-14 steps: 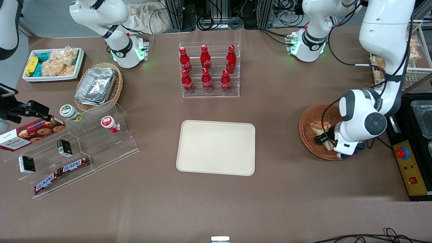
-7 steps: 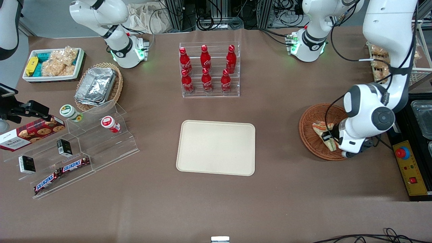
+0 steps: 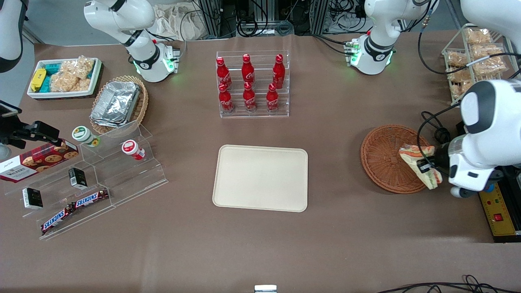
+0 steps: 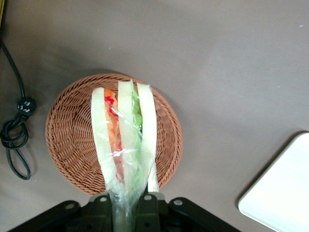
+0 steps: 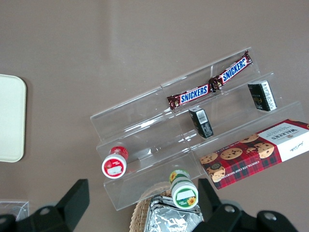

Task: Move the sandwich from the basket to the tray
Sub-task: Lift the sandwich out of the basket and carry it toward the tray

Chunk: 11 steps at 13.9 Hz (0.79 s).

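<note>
Brown table (image 3: 346,228), gripper (image 3: 427,167) gripping sandwich (image 3: 417,160)

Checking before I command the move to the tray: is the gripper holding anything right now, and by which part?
Yes. The gripper is shut on the sandwich, pinching one narrow end through the wrap; the rest hangs free above the basket.

Front view: a high, steep look down on the whole table (image 3: 346,134). Left wrist view: straight down, high above the basket (image 4: 67,140), past the gripper (image 4: 126,205) gripping the sandwich (image 4: 123,145). Right wrist view: down on the acrylic shelf (image 5: 193,130). All 3 views share the tray (image 3: 260,178).
</note>
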### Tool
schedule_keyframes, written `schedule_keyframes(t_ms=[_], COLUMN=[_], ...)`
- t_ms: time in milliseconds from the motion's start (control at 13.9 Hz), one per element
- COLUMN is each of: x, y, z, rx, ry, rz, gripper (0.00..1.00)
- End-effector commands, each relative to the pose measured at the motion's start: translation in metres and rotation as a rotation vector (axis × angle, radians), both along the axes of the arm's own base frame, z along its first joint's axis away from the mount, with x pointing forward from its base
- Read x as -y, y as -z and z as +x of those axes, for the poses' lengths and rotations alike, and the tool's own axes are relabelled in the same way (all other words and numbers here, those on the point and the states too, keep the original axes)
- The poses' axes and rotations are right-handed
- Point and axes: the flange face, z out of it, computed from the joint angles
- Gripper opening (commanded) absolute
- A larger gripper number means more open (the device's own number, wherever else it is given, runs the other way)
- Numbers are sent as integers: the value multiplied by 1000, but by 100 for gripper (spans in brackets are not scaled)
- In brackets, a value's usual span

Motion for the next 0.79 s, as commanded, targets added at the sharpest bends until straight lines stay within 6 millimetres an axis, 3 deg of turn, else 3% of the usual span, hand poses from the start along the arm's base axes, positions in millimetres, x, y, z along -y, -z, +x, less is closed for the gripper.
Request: schedule_keyframes(t_ms=[0, 216, 577, 649, 721], x=[51, 119, 207, 234, 248], y=[7, 32, 69, 83, 84], z=[6, 8, 8, 1, -2], rx=[-11, 12, 90, 89, 98], ry=[83, 190, 303, 342, 352], rz=[-22, -71, -145, -126, -113], gripper=[0, 0, 0, 0, 0])
